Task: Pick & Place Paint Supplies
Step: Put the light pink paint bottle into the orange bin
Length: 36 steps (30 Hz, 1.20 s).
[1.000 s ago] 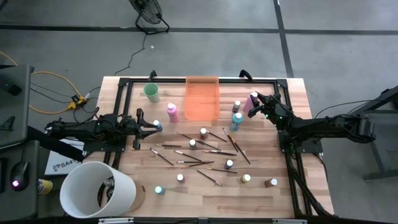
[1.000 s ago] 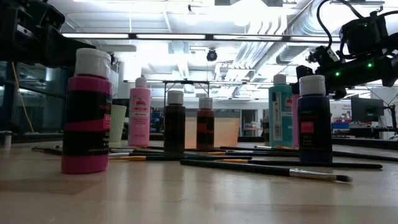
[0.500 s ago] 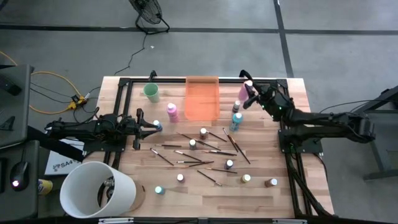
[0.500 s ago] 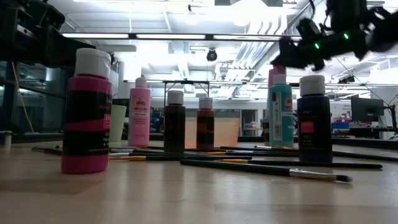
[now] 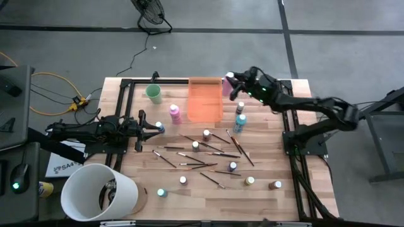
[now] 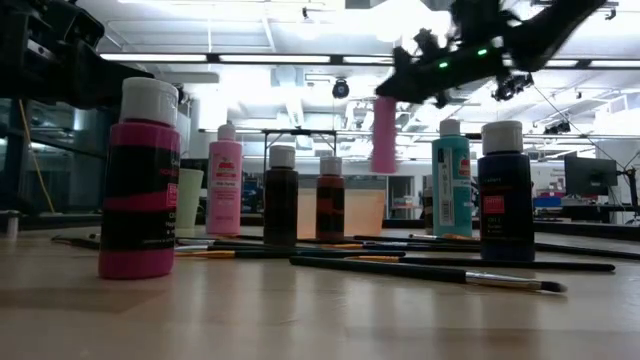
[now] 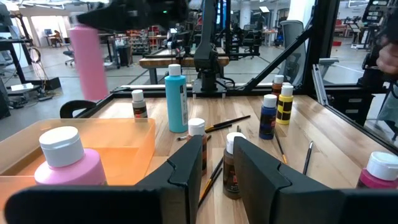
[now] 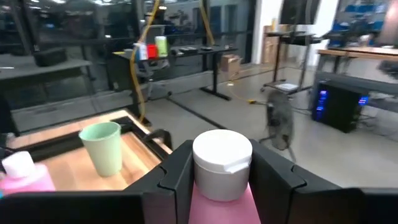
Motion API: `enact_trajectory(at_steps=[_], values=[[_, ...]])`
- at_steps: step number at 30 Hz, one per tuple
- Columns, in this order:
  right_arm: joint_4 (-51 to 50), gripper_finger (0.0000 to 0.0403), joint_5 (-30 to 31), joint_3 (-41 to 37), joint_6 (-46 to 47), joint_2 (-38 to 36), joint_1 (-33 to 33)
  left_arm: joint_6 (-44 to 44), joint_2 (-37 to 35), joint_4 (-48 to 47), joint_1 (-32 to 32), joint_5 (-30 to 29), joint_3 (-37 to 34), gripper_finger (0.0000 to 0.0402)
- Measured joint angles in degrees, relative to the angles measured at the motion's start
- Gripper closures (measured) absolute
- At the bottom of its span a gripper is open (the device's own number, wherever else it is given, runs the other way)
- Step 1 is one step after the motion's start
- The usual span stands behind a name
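Note:
My right gripper is shut on a pink white-capped bottle in the air by the far right corner of the translucent orange tray. The low view shows this bottle well above the table. On the table stand a second pink bottle, a teal bottle and several tiny dark pale-capped bottles. Thin dark-handled brushes lie flat among them. My left gripper waits open at the left, next to a small white-capped bottle. My right gripper pinches the pink bottle's top end between its two fingers, which stand on either side of the white cap. They come at it from the table's right. The bottle is lifted clear, and its body hangs below the gripper, about upright.
A mint-green cup stands left of the tray, near the far edge. A big white bucket sits at the near left corner. Black frame rails run along the table's left, right and far sides. Bare wood shows along the near edge.
My right gripper has carried the pink bottle up from the table's right side and toward the left and the far edge, to the tray's far right corner. The bottle now hangs higher above the table. The left arm has kept still.

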Motion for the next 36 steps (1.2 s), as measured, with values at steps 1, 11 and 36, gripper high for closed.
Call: enact_trajectory(at_steps=[1,11,36], values=[[0.59,0.0284,-0.47,1.7,0.0,2.33,-0.01,0.0,-0.01,0.0,0.01,0.0,0.0,0.0314],[2.59,0.0281,-1.16,17.68,0.06,22.07,1.24,0.0,-0.01,0.0,0.01,0.0,0.0,0.0314],[3.39,0.0278,-0.61,36.56,-0.04,42.84,1.32,0.02,0.0,0.0,0.02,0.0,0.0,0.0314]])
